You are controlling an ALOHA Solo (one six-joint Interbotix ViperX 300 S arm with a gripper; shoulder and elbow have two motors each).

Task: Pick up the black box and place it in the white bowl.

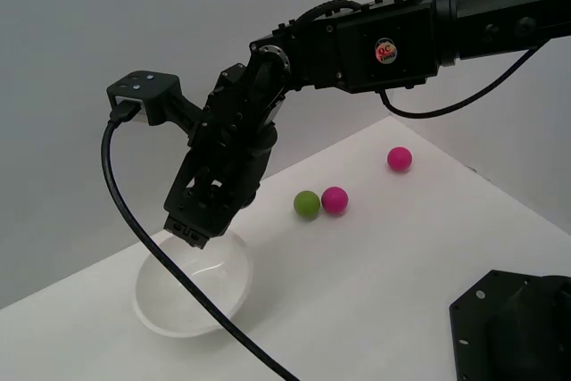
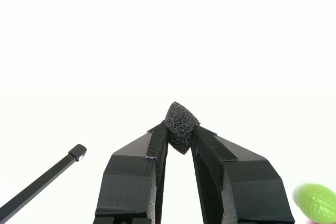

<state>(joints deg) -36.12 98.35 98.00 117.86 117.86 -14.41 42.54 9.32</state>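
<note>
Check the round red-and-yellow sticker [image 1: 385, 50] on the arm's [image 1: 393, 37] forearm housing: it carries the letters "QC", with smaller print beneath that is too small to read. No other writing is legible in either view.

Note the arm pose. The arm enters from the exterior view's upper right, runs roughly level toward the left, then bends sharply down at the wrist. The gripper [image 1: 189, 234] points downward and sits directly over the bowl's [image 1: 161, 310] far rim, its tips level with or just above that rim. A camera module [image 1: 143, 95] with a small lit indicator projects from the wrist toward the exterior view's left, and a black cable [image 1: 134, 220] loops from it down in front of the bowl.

Observe the grip in the wrist view. The two fingers [image 2: 155, 150] are drawn in narrow and clamp the box [image 2: 181, 125] at their tips; the box sits tilted, one corner up. The box is therefore held aloft over the bowl, not resting in it.

On the table [image 1: 375, 283], a green ball [image 1: 307, 204] and a pink ball [image 1: 335, 199] touch each other to the bowl's right. A second pink ball [image 1: 399, 159] lies farther right, well apart. A black base plate [image 1: 513, 327] occupies the near right corner.
</note>
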